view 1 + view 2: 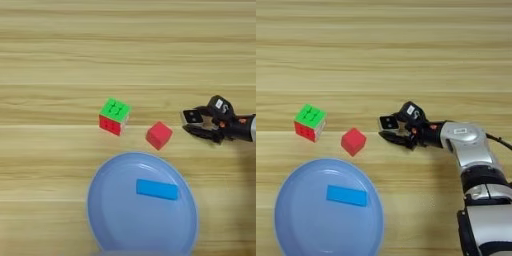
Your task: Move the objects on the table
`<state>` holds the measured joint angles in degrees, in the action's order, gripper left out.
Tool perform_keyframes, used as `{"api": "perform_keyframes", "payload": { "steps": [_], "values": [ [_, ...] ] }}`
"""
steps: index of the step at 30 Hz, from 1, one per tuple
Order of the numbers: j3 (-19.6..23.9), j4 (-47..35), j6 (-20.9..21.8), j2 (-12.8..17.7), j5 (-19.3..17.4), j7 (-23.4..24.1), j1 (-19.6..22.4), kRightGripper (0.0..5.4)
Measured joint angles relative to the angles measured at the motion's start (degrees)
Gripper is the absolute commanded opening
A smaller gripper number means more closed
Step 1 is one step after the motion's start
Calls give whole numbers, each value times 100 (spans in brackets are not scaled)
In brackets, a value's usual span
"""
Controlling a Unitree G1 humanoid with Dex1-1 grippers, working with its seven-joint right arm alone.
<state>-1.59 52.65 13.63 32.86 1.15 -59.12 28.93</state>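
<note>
Two-fingered black gripper (390,129), jaws closed on small white cube with black face (388,122); risk: loose pinch dropping it beside red cube (353,141).

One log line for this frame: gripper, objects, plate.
right gripper: half open, holding nothing | flat blue block: on round pale-blue plate | red cube, green-topped puzzle cube: on wooden table

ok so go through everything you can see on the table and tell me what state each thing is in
Blue block: lying flat inside the plate.
Plate: on the table, holding only the blue block.
Red cube: on the table, just beyond the plate's rim, untouched.
Puzzle cube: on the table, green face up, untouched.
Right gripper: half open, holding nothing.
</note>
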Motion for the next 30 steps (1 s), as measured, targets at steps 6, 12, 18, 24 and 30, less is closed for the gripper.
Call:
{"api": "perform_keyframes", "payload": {
  "steps": [6,12,18,24,30],
  "values": [
    [6,-6,31,-30,-15,1,4,443],
    [241,-506,53,-46,-321,-90,14,515],
    [517,-1614,44,-118,-1063,-522,-100,537],
    [558,-2771,-201,-141,-1491,-836,-535,537],
    [534,-3576,-543,-135,-1731,-1147,-927,537]
  ]
}}
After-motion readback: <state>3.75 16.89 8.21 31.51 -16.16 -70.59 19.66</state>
